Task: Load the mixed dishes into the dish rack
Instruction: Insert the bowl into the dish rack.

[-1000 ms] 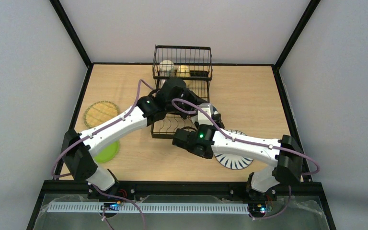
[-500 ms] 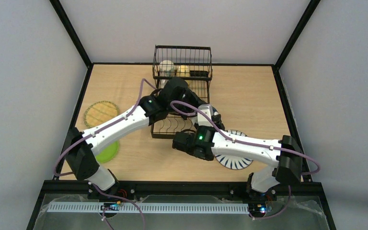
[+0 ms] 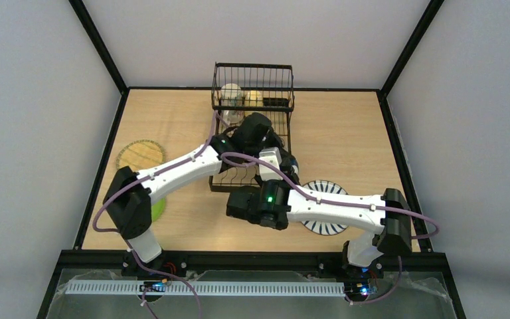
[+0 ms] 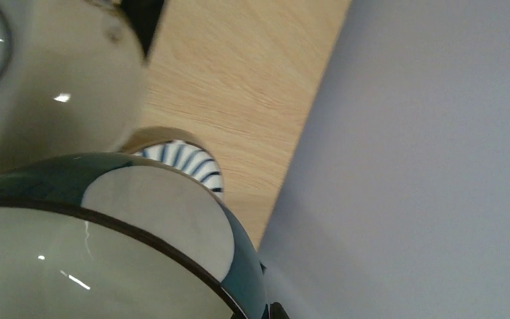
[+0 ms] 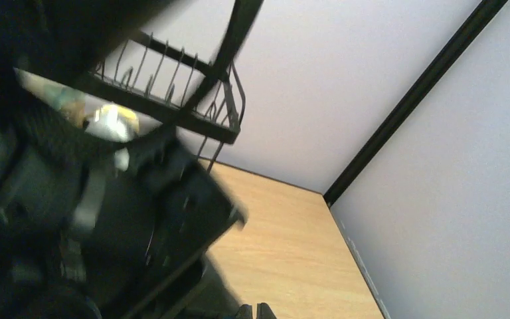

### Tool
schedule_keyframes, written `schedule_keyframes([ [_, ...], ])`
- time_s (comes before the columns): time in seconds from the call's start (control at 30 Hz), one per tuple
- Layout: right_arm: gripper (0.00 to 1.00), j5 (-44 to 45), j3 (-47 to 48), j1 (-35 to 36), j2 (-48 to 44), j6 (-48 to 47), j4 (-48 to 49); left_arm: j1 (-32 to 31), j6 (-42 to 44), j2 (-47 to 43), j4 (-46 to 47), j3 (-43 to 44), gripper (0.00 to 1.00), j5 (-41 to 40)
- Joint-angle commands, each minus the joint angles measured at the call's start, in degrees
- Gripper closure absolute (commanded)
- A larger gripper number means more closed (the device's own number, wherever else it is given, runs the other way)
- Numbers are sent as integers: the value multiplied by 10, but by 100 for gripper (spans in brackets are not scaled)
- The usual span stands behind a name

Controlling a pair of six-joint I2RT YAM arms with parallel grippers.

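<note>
The black wire dish rack [image 3: 252, 78] stands at the back middle of the table, with a beige mug [image 3: 231, 93] and a yellow mug [image 3: 254, 98] in its raised basket. My left arm reaches over the rack. In the left wrist view my left gripper [image 4: 272, 314] is shut on the dark rim of the blue-white bowl [image 4: 106, 252]. My right arm's pale white housing [image 4: 60, 80] sits close behind it. My right gripper [image 5: 255, 311] is also shut on the bowl, in front of the rack [image 5: 172, 113]. The striped plate [image 3: 322, 228] lies partly under my right forearm.
The yellow woven-look plate [image 3: 139, 156] lies at the left of the table. The lime-green plate [image 3: 157, 209] shows beside my left arm's elbow. Grey walls with black posts enclose the table on three sides. The two forearms cross close together in front of the rack.
My left gripper has shut and its arm has moved lower over the rack. My right forearm has swung left and nearer, uncovering more of the striped plate.
</note>
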Motion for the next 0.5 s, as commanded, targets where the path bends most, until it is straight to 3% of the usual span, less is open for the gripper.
schedule_keyframes([
  [0.0,100,65,28,14,-5,3,11,0,17,2,34,-35,98,4],
  [0.47,100,59,38,16,-45,-18,11,0,23,-46,74,-60,98,-5],
])
